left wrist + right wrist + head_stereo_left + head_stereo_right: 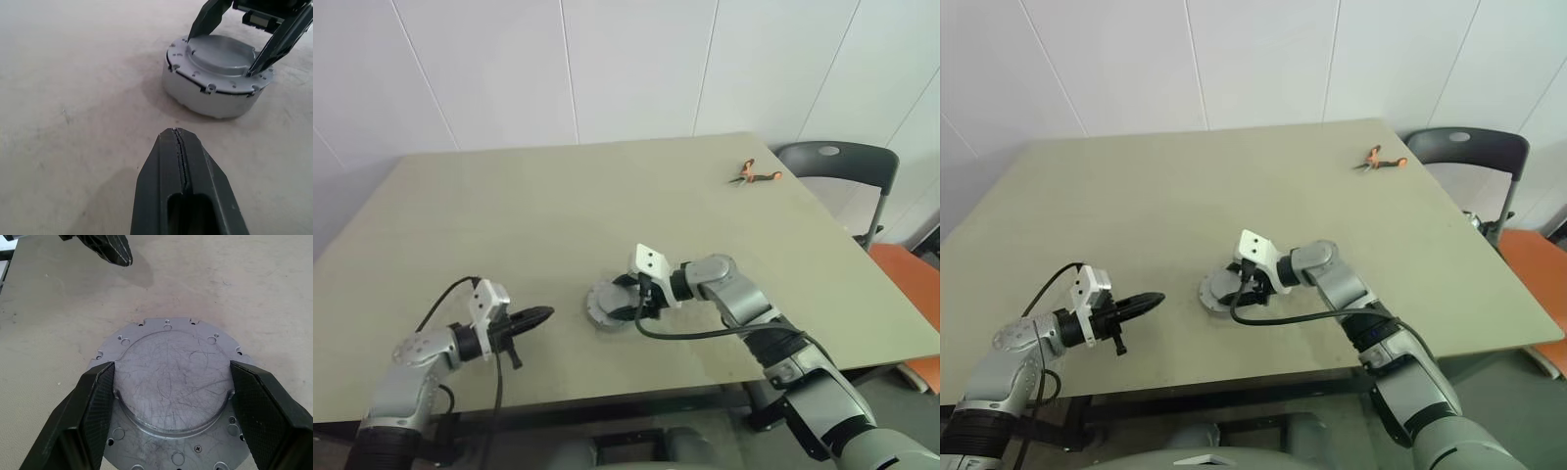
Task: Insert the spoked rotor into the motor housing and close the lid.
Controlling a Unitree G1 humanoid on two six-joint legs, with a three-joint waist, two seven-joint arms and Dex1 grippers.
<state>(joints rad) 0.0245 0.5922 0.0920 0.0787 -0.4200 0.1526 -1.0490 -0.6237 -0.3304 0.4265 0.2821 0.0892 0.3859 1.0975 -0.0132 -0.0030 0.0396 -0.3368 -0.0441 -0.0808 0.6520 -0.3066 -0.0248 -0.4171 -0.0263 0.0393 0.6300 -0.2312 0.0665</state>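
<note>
Lid [171,382] on motor housing [215,93] — right tool [171,396] spread around it, left tool [183,191] clenched empty.

Loads of open worktop [558,206] from where I'm sitting: the whole far half and left side are bare. The only clutter is orange-handled scissors [754,175] at the far right. Near centre, the right end effector [166,396] straddles the lid [171,382] on the motor housing [215,93], blocking it from the right. The left end effector [544,314], fingers together, has a clear lane toward it.
</note>
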